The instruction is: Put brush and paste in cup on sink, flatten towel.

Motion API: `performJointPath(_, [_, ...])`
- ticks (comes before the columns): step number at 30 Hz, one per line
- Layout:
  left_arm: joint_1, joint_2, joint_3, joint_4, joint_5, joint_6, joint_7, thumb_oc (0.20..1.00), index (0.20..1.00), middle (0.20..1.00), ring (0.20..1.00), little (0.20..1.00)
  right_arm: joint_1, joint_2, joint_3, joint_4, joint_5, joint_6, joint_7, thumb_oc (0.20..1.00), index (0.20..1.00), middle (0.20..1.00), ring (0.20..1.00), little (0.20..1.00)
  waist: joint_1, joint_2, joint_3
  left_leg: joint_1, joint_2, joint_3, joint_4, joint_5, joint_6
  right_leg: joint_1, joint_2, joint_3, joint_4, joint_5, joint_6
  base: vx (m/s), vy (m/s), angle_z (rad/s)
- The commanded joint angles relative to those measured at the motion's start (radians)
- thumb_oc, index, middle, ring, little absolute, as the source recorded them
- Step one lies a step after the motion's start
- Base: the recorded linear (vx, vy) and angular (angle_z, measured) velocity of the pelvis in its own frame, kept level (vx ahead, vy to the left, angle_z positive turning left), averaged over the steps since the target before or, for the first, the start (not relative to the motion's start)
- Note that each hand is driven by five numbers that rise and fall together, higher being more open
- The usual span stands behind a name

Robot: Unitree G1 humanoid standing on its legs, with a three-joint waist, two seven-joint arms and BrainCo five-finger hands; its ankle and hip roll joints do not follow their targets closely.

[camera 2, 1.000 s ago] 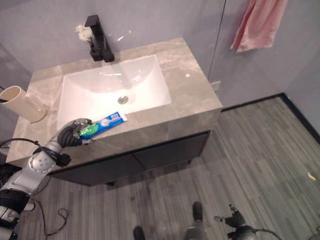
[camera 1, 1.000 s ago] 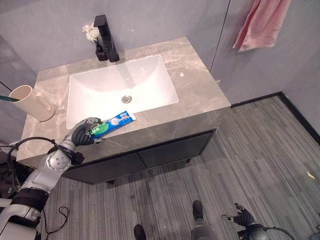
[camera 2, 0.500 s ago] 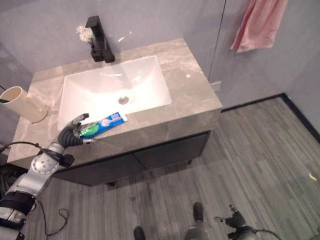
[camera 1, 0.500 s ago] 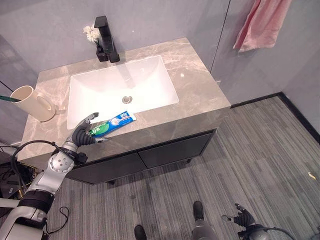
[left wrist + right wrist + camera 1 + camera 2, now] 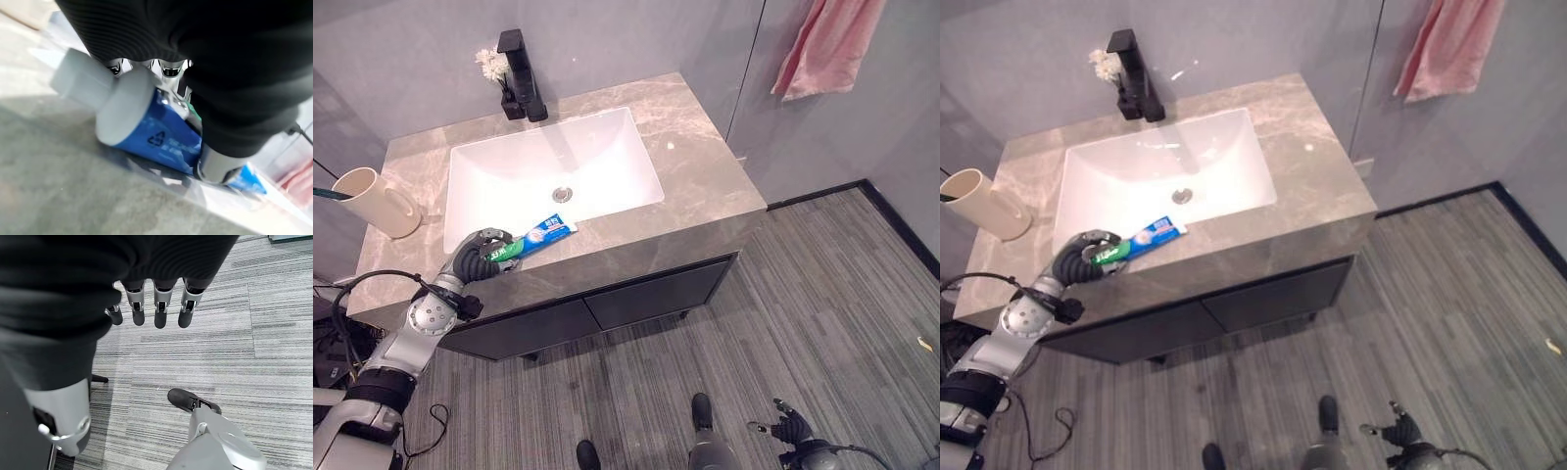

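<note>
A: Change since the earlier frame? Left hand [image 5: 478, 257] has closed round the cap end of the paste [image 5: 530, 240]; tube lies at the table's [image 5: 705, 166] front edge.

B: Cup [image 5: 375, 201] at left edge, nearest that arm; right hand [image 5: 146, 308] relaxed, low.

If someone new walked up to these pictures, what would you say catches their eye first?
Probably the blue and green toothpaste tube on the front edge of the grey marble counter, with the left hand curled round its cap end. Next, the cream cup at the counter's left end with a toothbrush sticking out, and the pink towel hanging bunched on the wall at upper right. The right hand hangs open over the floor.
</note>
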Motion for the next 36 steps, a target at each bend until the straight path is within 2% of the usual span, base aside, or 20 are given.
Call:
performJointPath(1, [0.074, 0.021, -0.135, 0.012, 0.144, -0.004, -0.137, 0.2, 0.2, 0.2, 0.2, 0.2, -0.036, -0.009, -0.042, 0.008, -0.014, -0.006, -0.008, 1.0, 1.0, 1.0, 1.0, 1.0, 0.001, -0.051, 0.057, -0.022, 0.026, -0.064, 0.005, 0.005, -0.023, 0.051, -0.084, -0.025, 0.006, 0.017, 0.098, 0.0, 0.0, 0.0])
performJointPath(7, [0.055, 0.062, -0.139, -0.06, 0.24, -0.02, -0.088, 0.2, 0.2, 0.2, 0.2, 0.2, -0.039, 0.002, -0.137, 0.031, 0.109, -0.014, -0.028, 1.0, 1.0, 1.0, 1.0, 1.0, 0.005, -0.053, 0.03, 0.028, 0.034, -0.069, 0.005, -0.011, -0.025, 0.109, -0.083, -0.031, 0.006, -0.005, 0.098, 0.04, -0.031, 0.0])
performJointPath(11, [0.063, 0.163, -0.001, -0.258, 0.322, -0.035, 0.031, 0.2, 0.2, 0.2, 0.2, 0.2, -0.054, -0.008, -0.345, -0.033, 0.347, -0.07, -0.106, 1.0, 1.0, 1.0, 1.0, 1.0, 0.017, -0.057, 0.004, 0.079, 0.043, -0.082, 0.005, -0.032, -0.029, 0.172, -0.077, -0.049, 0.006, -0.034, 0.098, 0.04, -0.044, 0.0])
performJointPath(13, [0.059, 0.194, 0.07, -0.348, 0.378, -0.035, 0.105, 0.2, 0.2, 0.2, 0.2, 0.2, -0.058, -0.019, -0.392, -0.135, 0.385, -0.102, -0.15, 1.0, 1.0, 1.0, 1.0, 1.0, 0.018, -0.062, -0.006, 0.088, 0.042, -0.088, 0.005, -0.03, -0.029, 0.19, -0.078, -0.054, 0.006, -0.04, 0.095, 0.02, -0.041, 0.08])
performJointPath(14, [0.06, 0.186, 0.136, -0.376, 0.431, -0.028, 0.194, 0.2, 0.2, 0.2, 0.2, 0.2, -0.061, -0.036, -0.418, -0.27, 0.367, -0.127, -0.199, 1.0, 1.0, 1.0, 1.0, 1.0, 0.019, -0.067, -0.016, 0.105, 0.046, -0.091, 0.005, -0.04, -0.031, 0.212, -0.075, -0.059, 0.006, -0.051, 0.094, 0.01, -0.032, 0.11])
performJointPath(15, [0.063, 0.185, 0.14, -0.378, 0.433, -0.028, 0.195, 0.2, 0.2, 0.2, 0.2, 0.2, -0.06, -0.036, -0.418, -0.274, 0.365, -0.124, -0.202, 1.0, 1.0, 1.0, 1.0, 1.0, 0.018, -0.067, -0.015, 0.102, 0.045, -0.092, 0.005, -0.034, -0.03, 0.21, -0.077, -0.059, 0.006, -0.046, 0.094, 0.01, -0.021, 0.12])
performJointPath(17, [0.042, 0.14, 0.23, -0.426, 0.486, 0.006, 0.314, 0.2, 0.2, 0.2, 0.2, 0.2, -0.076, -0.062, -0.437, -0.509, 0.319, -0.155, -0.261, 1.0, 1.0, 1.0, 1.0, 1.0, 0.017, -0.076, -0.032, 0.118, 0.047, -0.093, 0.005, -0.041, -0.03, 0.231, -0.076, -0.061, 0.006, -0.052, 0.088, 0.0, -0.014, 0.16])
performJointPath(18, [0.051, 0.137, 0.238, -0.431, 0.488, 0.007, 0.314, 0.2, 0.2, 0.2, 0.2, 0.2, -0.072, -0.061, -0.437, -0.521, 0.314, -0.148, -0.265, 1.0, 1.0, 1.0, 1.0, 1.0, 0.014, -0.074, -0.031, 0.118, 0.047, -0.093, 0.005, -0.041, -0.03, 0.231, -0.076, -0.062, 0.006, -0.052, 0.088, 0.02, -0.015, 0.1])
performJointPath(19, [0.026, 0.084, 0.306, -0.486, 0.507, 0.032, 0.389, 0.2, 0.2, 0.2, 0.2, 0.2, -0.093, -0.064, -0.434, -0.694, 0.294, -0.172, -0.283, 1.0, 1.0, 1.0, 1.0, 1.0, 0.016, -0.08, -0.04, 0.133, 0.051, -0.095, 0.005, -0.051, -0.029, 0.248, -0.073, -0.064, 0.006, -0.063, 0.084, 0.0, 0.0, 0.0])
performJointPath(21, [-0.011, 0.022, 0.355, -0.534, 0.517, 0.054, 0.451, 0.2, 0.2, 0.2, 0.2, 0.2, -0.132, -0.048, -0.395, -0.838, 0.31, -0.191, -0.274, 1.0, 1.0, 1.0, 1.0, 1.0, 0.015, -0.084, -0.05, 0.14, 0.053, -0.094, 0.005, -0.053, -0.03, 0.258, -0.072, -0.067, 0.006, -0.068, 0.078, 0.0, -0.009, 0.04])
performJointPath(22, [-0.01, 0.021, 0.358, -0.536, 0.519, 0.056, 0.451, 0.2, 0.2, 0.2, 0.2, 0.2, -0.133, -0.048, -0.395, -0.841, 0.309, -0.188, -0.274, 1.0, 1.0, 1.0, 1.0, 1.0, 0.013, -0.084, -0.049, 0.136, 0.051, -0.095, 0.005, -0.046, -0.029, 0.255, -0.073, -0.066, 0.006, -0.062, 0.076, 0.01, -0.016, 0.07])
performJointPath(23, [-0.068, -0.011, 0.366, -0.556, 0.538, 0.082, 0.506, 0.2, 0.2, 0.2, 0.2, 0.2, -0.19, -0.03, -0.314, -0.914, 0.359, -0.196, -0.237, 1.0, 1.0, 1.0, 1.0, 1.0, 0.02, -0.088, -0.058, 0.145, 0.055, -0.093, 0.005, -0.052, -0.031, 0.264, -0.069, -0.069, 0.006, -0.071, 0.072, -0.03, -0.015, 0.02])
performJointPath(24, [-0.069, -0.011, 0.367, -0.556, 0.54, 0.084, 0.508, 0.2, 0.2, 0.2, 0.2, 0.2, -0.193, -0.03, -0.314, -0.914, 0.36, -0.196, -0.236, 1.0, 1.0, 1.0, 1.0, 1.0, 0.018, -0.089, -0.056, 0.141, 0.054, -0.093, 0.005, -0.045, -0.03, 0.26, -0.07, -0.069, 0.006, -0.065, 0.07, 0.0, 0.0, 0.0])
performJointPath(27, [-0.176, -0.061, 0.33, -0.575, 0.55, 0.115, 0.579, 0.2, 0.2, 0.2, 0.2, 0.2, -0.299, 0.003, -0.139, -0.968, 0.491, -0.18, -0.156, 1.0, 1.0, 1.0, 1.0, 1.0, 0.028, -0.098, -0.065, 0.143, 0.057, -0.085, 0.005, -0.04, -0.032, 0.261, -0.066, -0.066, 0.006, -0.066, 0.062, -0.02, -0.005, -0.03])
performJointPath(29, [-0.261, -0.094, 0.283, -0.593, 0.554, 0.138, 0.62, 0.2, 0.2, 0.2, 0.2, 0.2, -0.432, 0.024, 0.044, -0.972, 0.532, -0.122, -0.097, 1.0, 1.0, 1.0, 1.0, 1.0, 0.043, -0.105, -0.071, 0.148, 0.06, -0.077, 0.005, -0.038, -0.031, 0.263, -0.066, -0.062, 0.006, -0.065, 0.059, -0.02, -0.008, -0.07])
performJointPath(32, [-0.324, -0.113, 0.238, -0.608, 0.564, 0.162, 0.654, 0.2, 0.2, 0.2, 0.2, 0.2, -0.561, 0.073, 0.193, -0.951, 0.598, -0.09, -0.063, 1.0, 1.0, 1.0, 1.0, 1.0, 0.059, -0.11, -0.076, 0.154, 0.062, -0.073, 0.005, -0.041, -0.033, 0.267, -0.065, -0.06, 0.006, -0.068, 0.057, 0.0, 0.0, 0.0])
performJointPath(36, [-0.392, -0.119, 0.173, -0.615, 0.571, 0.175, 0.676, 0.2, 0.2, 0.2, 0.2, 0.2, -0.71, 0.165, 0.299, -0.904, 0.65, -0.101, -0.053, 1.0, 1.0, 1.0, 1.0, 1.0, 0.079, -0.113, -0.075, 0.145, 0.06, -0.079, 0.005, -0.032, -0.031, 0.262, -0.07, -0.065, 0.006, -0.062, 0.054, 0.0, 0.0, 0.0])
